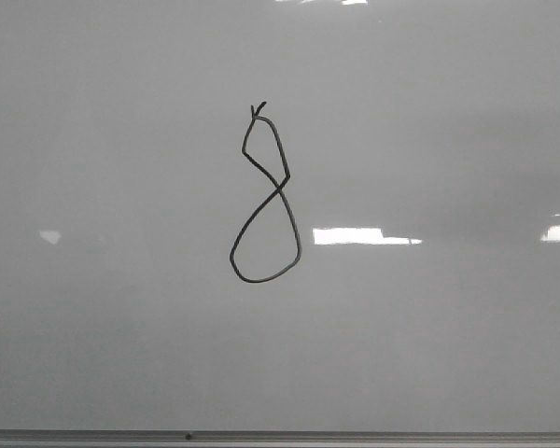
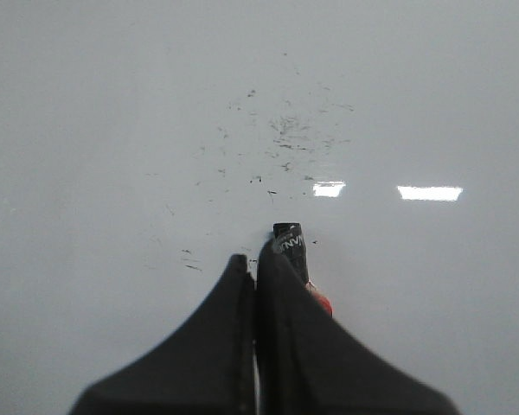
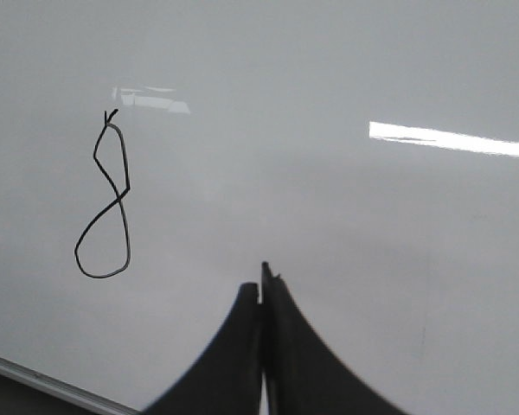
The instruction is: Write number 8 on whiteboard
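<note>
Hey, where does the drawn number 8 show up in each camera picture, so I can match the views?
Front view: the number 8 stands near the middle of the whiteboard, slightly left of centre.
Left wrist view: not in it; only black specks on the board beyond the end effector.
Right wrist view: the 8 sits at the left side.
Shared landmark: the grey edge rail below the 8 appears in the front and right wrist views.
</note>
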You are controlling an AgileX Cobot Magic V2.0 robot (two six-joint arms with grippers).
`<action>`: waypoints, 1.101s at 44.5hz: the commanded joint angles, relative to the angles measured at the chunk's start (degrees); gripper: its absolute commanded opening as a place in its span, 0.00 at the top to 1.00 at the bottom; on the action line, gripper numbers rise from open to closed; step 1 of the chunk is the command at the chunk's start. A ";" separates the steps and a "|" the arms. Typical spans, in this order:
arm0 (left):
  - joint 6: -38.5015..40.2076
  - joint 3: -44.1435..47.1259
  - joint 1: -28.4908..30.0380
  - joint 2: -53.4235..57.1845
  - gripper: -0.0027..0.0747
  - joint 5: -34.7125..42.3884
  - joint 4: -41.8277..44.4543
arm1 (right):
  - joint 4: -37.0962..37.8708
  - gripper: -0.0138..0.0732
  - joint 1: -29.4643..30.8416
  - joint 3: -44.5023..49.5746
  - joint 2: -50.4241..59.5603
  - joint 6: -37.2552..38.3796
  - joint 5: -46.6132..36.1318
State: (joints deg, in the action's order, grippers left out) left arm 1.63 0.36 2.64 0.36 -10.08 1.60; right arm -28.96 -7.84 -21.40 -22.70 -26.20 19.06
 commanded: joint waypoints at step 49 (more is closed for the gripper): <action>0.55 0.15 0.14 1.07 0.99 4.47 -0.05 | 29.74 0.92 10.66 22.75 24.33 27.94 -12.17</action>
State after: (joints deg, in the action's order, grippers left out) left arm 1.63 0.36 2.64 0.36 -10.08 1.60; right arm -0.43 2.34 1.49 0.44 1.02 10.37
